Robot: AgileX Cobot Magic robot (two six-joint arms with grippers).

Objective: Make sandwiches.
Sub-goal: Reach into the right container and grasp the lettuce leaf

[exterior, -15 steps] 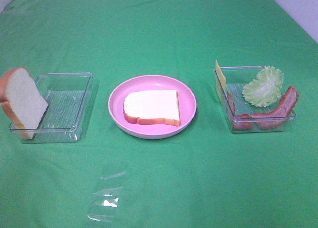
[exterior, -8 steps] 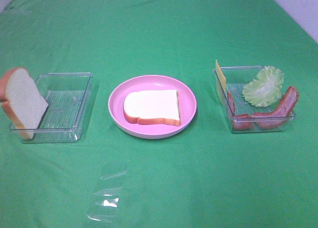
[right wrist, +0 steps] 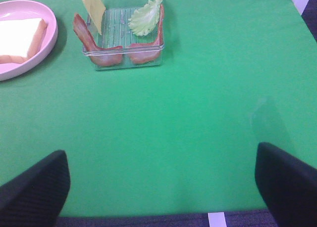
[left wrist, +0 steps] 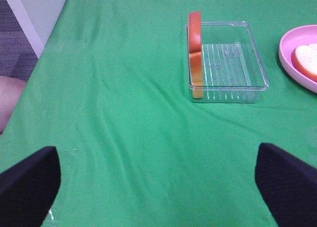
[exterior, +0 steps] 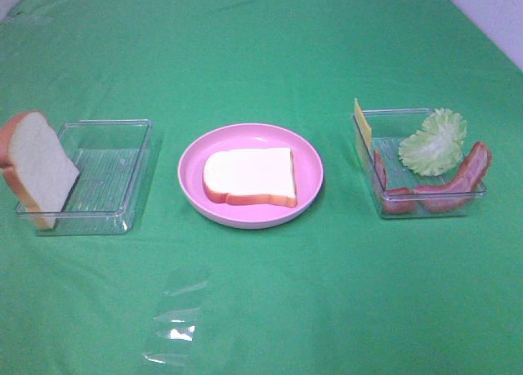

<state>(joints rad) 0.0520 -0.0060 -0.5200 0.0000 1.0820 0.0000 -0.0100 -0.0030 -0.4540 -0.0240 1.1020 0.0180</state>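
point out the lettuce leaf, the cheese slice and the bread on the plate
lettuce leaf (exterior: 433,142), exterior high view, leaf's middle
cheese slice (right wrist: 93,8), right wrist view, yellow face
bread on the plate (exterior: 249,173), exterior high view, white top

Left wrist view: pink plate (left wrist: 292,64), bread slice (left wrist: 308,59) cut by frame edge. Right wrist view: cheese slice (right wrist: 94,7), lettuce leaf (right wrist: 143,17) likewise.

Pink plate (exterior: 307,167), white bread (exterior: 248,176), perhaps streaked bacon (exterior: 467,173)

change: none visible | span: last second | view: exterior high
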